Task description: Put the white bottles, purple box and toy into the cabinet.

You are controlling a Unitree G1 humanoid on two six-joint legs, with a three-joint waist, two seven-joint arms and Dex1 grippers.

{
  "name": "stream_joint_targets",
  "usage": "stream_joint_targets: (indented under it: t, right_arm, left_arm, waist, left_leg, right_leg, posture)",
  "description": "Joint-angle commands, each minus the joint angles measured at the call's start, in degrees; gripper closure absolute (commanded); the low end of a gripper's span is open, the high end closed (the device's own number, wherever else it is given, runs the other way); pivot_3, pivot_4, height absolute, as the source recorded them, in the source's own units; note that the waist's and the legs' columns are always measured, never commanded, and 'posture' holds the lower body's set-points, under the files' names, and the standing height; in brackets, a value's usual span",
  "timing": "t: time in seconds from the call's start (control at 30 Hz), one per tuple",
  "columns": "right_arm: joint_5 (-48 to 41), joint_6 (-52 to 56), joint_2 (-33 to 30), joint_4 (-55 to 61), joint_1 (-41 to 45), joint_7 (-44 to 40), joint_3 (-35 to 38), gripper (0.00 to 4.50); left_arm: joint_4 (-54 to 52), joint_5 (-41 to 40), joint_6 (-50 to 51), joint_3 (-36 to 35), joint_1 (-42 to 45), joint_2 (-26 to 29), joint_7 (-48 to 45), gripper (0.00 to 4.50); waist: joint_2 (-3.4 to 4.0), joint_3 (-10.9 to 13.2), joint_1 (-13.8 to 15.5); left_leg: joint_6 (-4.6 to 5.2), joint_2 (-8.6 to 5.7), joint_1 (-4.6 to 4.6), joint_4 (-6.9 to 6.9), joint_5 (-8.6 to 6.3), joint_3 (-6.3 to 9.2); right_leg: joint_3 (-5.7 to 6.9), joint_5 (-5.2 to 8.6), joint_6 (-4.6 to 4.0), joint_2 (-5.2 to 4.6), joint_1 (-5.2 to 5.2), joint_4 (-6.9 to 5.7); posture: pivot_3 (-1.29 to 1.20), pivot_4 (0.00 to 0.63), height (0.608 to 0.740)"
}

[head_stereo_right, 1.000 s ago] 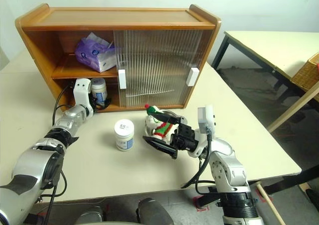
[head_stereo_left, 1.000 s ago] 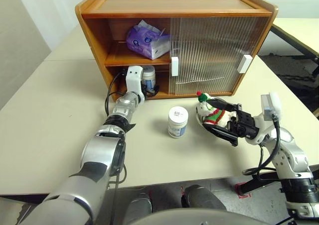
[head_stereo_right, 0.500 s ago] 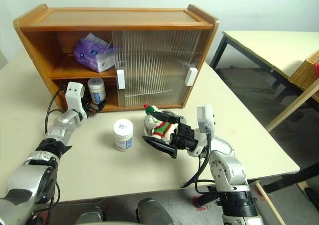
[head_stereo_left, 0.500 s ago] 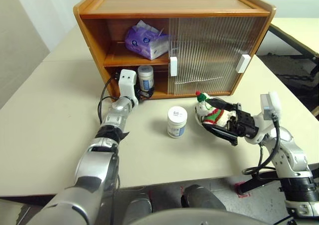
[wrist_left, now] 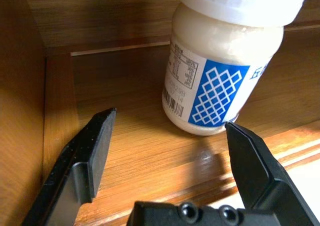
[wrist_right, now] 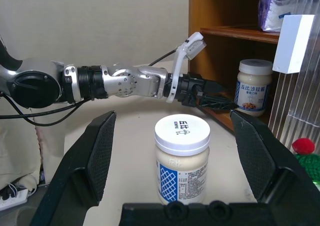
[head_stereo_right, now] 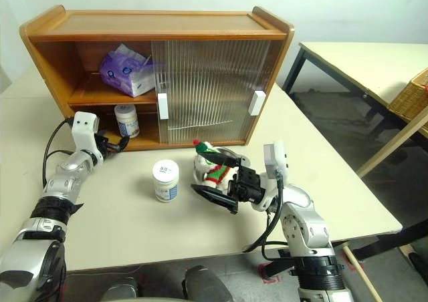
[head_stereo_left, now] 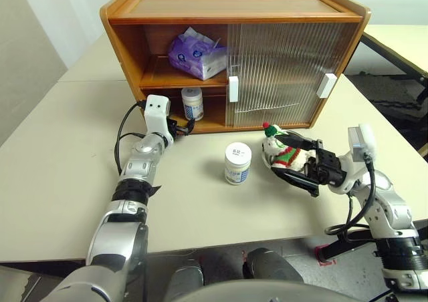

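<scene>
Purple box (head_stereo_left: 197, 55) on cabinet (head_stereo_left: 234, 8) upper shelf; 1 white bottle (head_stereo_left: 192, 103) on lower shelf. Done: 2 of 4. Second bottle (head_stereo_left: 237, 163) and toy (head_stereo_left: 284, 152) on table (head_stereo_left: 60, 168), in front of cabinet. Left pincer (head_stereo_left: 182, 124) apart, empty, at cabinet mouth. Right pincer (head_stereo_left: 294, 162) apart, beside toy, not clamped.

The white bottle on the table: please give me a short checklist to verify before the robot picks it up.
1. White bottle on the table upright, lid on: ok.
2. Left gripper open, apart from the bottle in the cabinet: ok.
3. Right gripper open: ok.
4. Toy well away from the right gripper: not ok, it sits at its fingers; contact cannot tell.
5. Free space on the lower shelf of the cabinet: ok.
6. Purple box on the middle shelf: ok.
</scene>
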State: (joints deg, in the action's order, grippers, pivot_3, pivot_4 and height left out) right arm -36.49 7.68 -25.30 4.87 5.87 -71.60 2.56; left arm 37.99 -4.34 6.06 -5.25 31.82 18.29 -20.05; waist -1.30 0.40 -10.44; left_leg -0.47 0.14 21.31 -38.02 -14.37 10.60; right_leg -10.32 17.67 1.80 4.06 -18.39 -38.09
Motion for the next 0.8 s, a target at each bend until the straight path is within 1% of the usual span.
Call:
stream_joint_targets:
  t: [0.03, 0.13, 0.33, 0.4, 0.43, 0.8]
  right_arm:
    - [0.5, -0.2, 0.1, -0.3, 0.0, -0.2, -0.8, 0.0]
    - [0.6, -0.3, 0.1, -0.3, 0.0, 0.0, -0.9, 0.0]
    - [0.9, -0.6, 0.2, -0.9, 0.5, -0.1, -0.9, 0.0]
    - [1.0, -0.7, 0.2, -1.2, 0.7, -0.1, -0.9, 0.0]
    - [1.1, -0.8, 0.2, -1.3, 0.8, -0.2, -1.0, 0.0]
    - [1.5, -1.2, 0.3, -1.7, 0.6, -0.2, -1.5, 0.0]
  left_arm:
    - [-0.6, 0.1, 0.0, -0.4, 0.4, 0.4, 0.7, 0.59]
    - [-0.3, -0.3, -0.2, -0.8, 0.7, 0.1, 1.2, 1.59]
    - [0.4, 0.1, -1.1, -0.8, 1.7, 0.2, 2.4, 3.78]
    - [0.6, 0.7, -1.7, -0.6, 2.0, 0.3, 3.2, 4.36]
    - [0.8, 0.8, -2.0, -0.8, 2.3, 0.1, 3.8, 4.47]
    - [1.5, 3.9, -3.5, 0.9, 3.4, 0.4, 7.0, 4.47]
  waist:
    - [-0.02, 0.0, 0.0]
    - [-0.03, 0.0, 0.0]
    - [-0.11, 0.1, 0.0]
    - [-0.17, 0.1, -0.1]
    - [-0.2, 0.1, -0.2]
    - [-0.21, 0.1, -0.3]
  left_leg:
    - [0.0, 0.0, 0.0, 0.0, 0.0, 0.0]
    - [-0.01, 0.0, 0.0, 0.0, 0.01, 0.0]
    - [-0.01, 0.0, 0.0, 0.0, 0.01, 0.0]
    - [-0.01, 0.0, 0.0, 0.0, 0.01, 0.0]
    - [-0.01, 0.01, -0.01, 0.0, 0.01, 0.0]
    - [-0.02, 0.01, -0.02, 0.02, 0.03, -0.01]
  right_leg:
    - [0.0, 0.0, 0.0, 0.0, 0.0, 0.0]
    - [0.0, -0.01, -0.01, 0.0, 0.0, 0.0]
    - [0.0, -0.01, -0.01, 0.0, -0.01, 0.0]
    - [0.0, -0.02, -0.02, 0.0, -0.01, -0.01]
    - [0.0, -0.03, -0.04, 0.0, -0.02, -0.02]
    - [0.0, -0.03, -0.03, 0.01, -0.02, -0.03]
  posture:
    - [-0.22, 0.0, 0.74]
    - [-0.22, 0.0, 0.74]
    - [-0.22, 0.0, 0.74]
    - [-0.22, 0.0, 0.74]
    - [-0.22, 0.0, 0.74]
    - [-0.22, 0.0, 0.74]
